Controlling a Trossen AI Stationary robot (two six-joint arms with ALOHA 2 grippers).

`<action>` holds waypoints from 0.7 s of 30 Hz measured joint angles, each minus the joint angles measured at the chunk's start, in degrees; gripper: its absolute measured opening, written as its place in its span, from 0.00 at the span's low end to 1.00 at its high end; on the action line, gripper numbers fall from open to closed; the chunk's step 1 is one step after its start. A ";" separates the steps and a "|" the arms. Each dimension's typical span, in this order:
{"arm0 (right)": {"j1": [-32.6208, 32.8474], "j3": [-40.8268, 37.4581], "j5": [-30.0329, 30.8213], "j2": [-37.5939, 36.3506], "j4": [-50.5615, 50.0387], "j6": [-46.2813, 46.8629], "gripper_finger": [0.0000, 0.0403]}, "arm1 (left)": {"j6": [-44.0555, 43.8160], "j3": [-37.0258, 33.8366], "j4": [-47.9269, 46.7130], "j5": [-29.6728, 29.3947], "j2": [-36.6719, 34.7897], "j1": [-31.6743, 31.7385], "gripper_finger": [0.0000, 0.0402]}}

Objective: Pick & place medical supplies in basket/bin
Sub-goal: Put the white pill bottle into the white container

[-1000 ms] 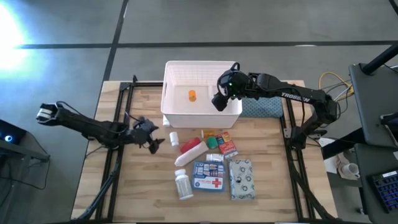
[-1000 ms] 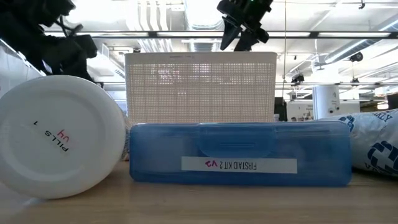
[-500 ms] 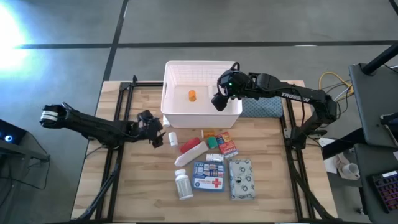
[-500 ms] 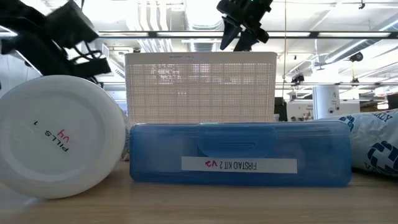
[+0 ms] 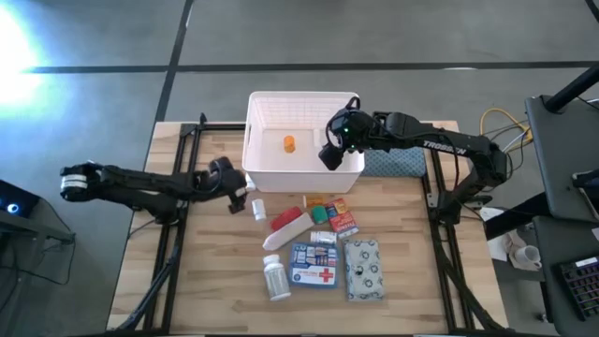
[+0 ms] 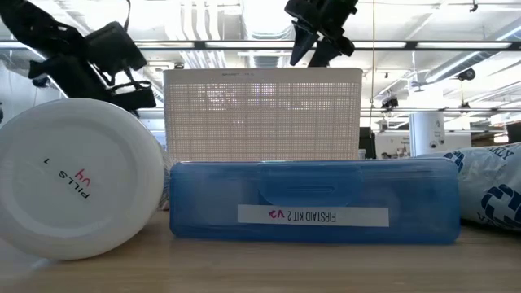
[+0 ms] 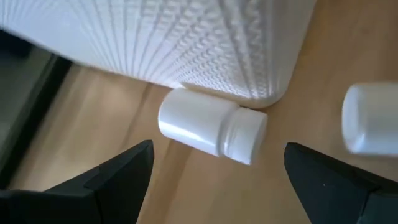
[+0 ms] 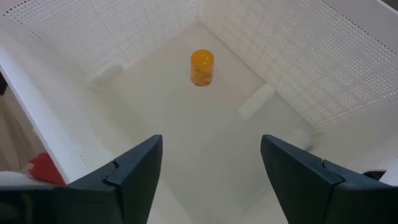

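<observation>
The white basket (image 5: 302,140) stands at the table's far middle, with an orange vial (image 5: 289,143) upright on its floor (image 8: 202,67). My right gripper (image 5: 329,154) hovers open over the basket's right part (image 8: 211,162). My left gripper (image 5: 241,195) is open, just left of a small white bottle (image 5: 260,208) that lies on its side by the basket's near-left corner (image 7: 211,127); the fingers stand apart from it. Nearer lie a red-white tube (image 5: 288,225), small red and green boxes (image 5: 332,213), a blue first-aid pouch (image 5: 314,265), a white pill bottle (image 5: 275,278) and a grey patterned packet (image 5: 363,270).
A blue-grey folded cloth (image 5: 393,161) lies right of the basket under my right arm. Black frame rails (image 5: 178,187) run along the table's left and right sides. In the low view the pill bottle's base (image 6: 77,179) and the pouch (image 6: 313,203) stand in front of the basket (image 6: 262,114).
My left gripper has moved toward the table's far side, closing on the small white bottle and the basket's near-left corner. My right arm has kept still over the basket.
</observation>
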 joint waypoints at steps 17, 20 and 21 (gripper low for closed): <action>0.00 0.00 0.03 -0.09 -0.02 0.87 0.64 | 4.90 0.50 6.25 14.43 7.12 5.50 0.84; 0.00 0.00 0.11 -0.09 -0.29 0.90 0.64 | 2.22 0.57 7.00 14.52 7.78 4.78 0.84; 0.00 0.00 0.12 -0.09 -0.59 0.92 0.64 | 1.30 0.57 6.93 15.24 7.68 4.48 0.84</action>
